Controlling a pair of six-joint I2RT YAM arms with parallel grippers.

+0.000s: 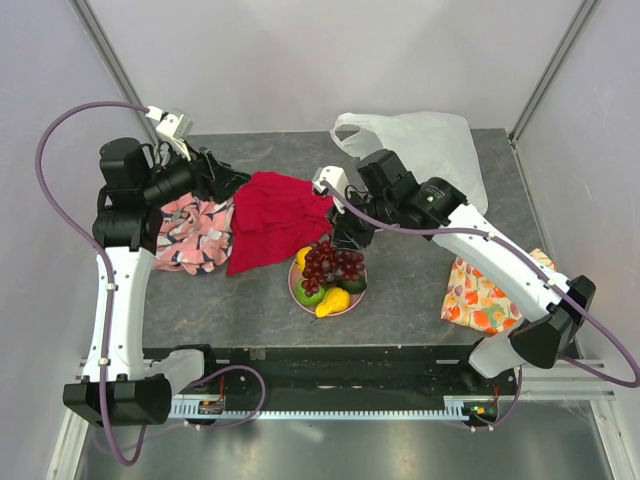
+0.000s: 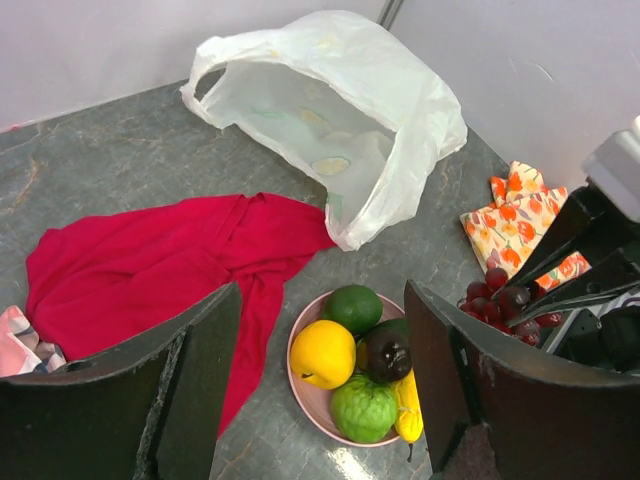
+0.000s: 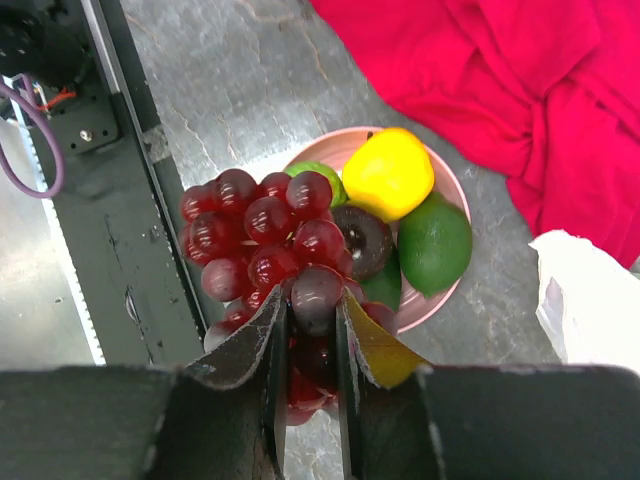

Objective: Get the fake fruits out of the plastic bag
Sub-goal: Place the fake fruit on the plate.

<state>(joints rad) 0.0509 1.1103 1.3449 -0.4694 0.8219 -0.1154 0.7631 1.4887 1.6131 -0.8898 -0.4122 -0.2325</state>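
Observation:
My right gripper (image 1: 345, 236) (image 3: 312, 312) is shut on the dark red-purple grape bunch (image 1: 335, 262) (image 3: 255, 240) and holds it just above the pink plate (image 1: 300, 290) (image 3: 447, 297). On the plate lie a green lime (image 2: 352, 307) (image 3: 433, 243), a yellow-orange citrus (image 2: 323, 353) (image 3: 388, 172), a dark avocado (image 2: 388, 355) (image 3: 362, 240), a bumpy green fruit (image 2: 364, 408) and a yellow pear (image 1: 333, 303) (image 2: 408, 405). The plastic bag (image 1: 430, 140) (image 2: 340, 110) lies open at the back of the table. My left gripper (image 1: 215, 176) (image 2: 322, 320) is open and empty, hovering over the red cloth.
A red cloth (image 1: 272, 215) (image 2: 150, 260) lies left of the plate. A pink floral cloth (image 1: 190, 235) is at the far left. An orange fruit-printed cloth (image 1: 485, 295) (image 2: 520, 215) lies at the right. Pale walls enclose the table.

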